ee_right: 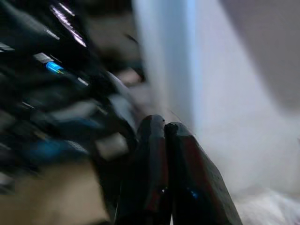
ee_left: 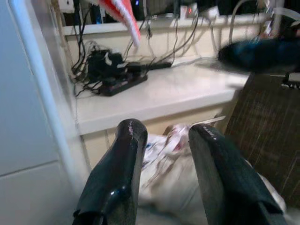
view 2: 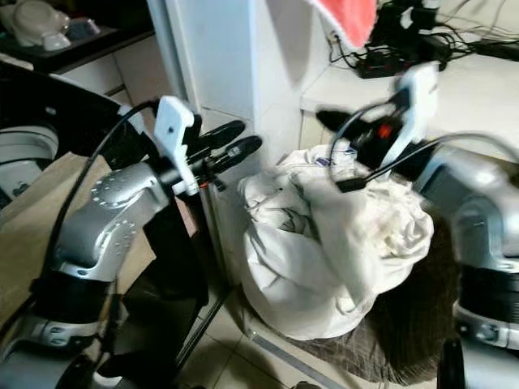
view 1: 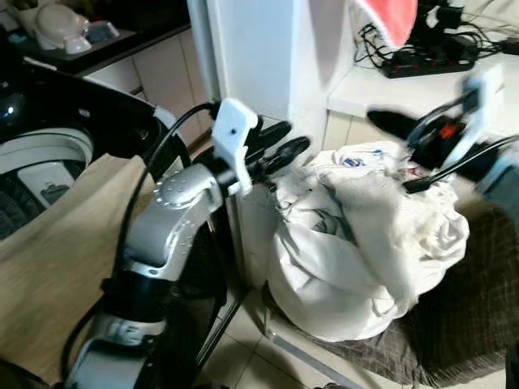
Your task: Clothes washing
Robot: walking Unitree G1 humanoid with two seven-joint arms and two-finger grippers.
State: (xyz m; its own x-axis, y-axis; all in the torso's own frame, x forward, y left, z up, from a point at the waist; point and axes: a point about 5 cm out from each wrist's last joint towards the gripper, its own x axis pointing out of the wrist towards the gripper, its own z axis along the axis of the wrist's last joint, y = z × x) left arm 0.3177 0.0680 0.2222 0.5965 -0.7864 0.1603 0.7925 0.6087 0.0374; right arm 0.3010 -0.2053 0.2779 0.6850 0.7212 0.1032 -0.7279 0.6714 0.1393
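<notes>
We are looking down from the robot's head at a heap of white laundry point(view 1: 365, 235) piled on a dark brown woven cushion point(view 1: 478, 300) that sits low by the tiled floor point(view 1: 243, 356). To our left stands a top-loading washing machine point(view 1: 40, 162) with its lid raised and a beige cloth point(view 1: 57, 243) draped over its front edge. A white pillar point(view 1: 259, 57) rises between the machine and the laundry.

Our left claw point(view 1: 280, 150) reaches forward at the near left edge of the heap, just beside it but touching nothing. In the left wrist view its 2 black fingers point(ee_left: 117, 173) stand apart, released and empty, with the white cloth lying beyond them. Our right claw point(view 2: 328, 120) hangs over the top of the heap, blurred by motion. In the right wrist view its fingers point(ee_right: 183, 173) press together, clenched, with no cloth visible between them.

Behind the heap, a pale surface point(view 1: 365, 89) carries a black power strip point(view 1: 422, 61) and tangled cables. A red and white cloth point(view 1: 389, 18) hangs above it.

We judge that the step in hand is gathering the laundry, with nothing yet grasped. The next move calls for lowering the open left claw into the folds and closing on a firm bunch, then carrying it left into the washer drum.
</notes>
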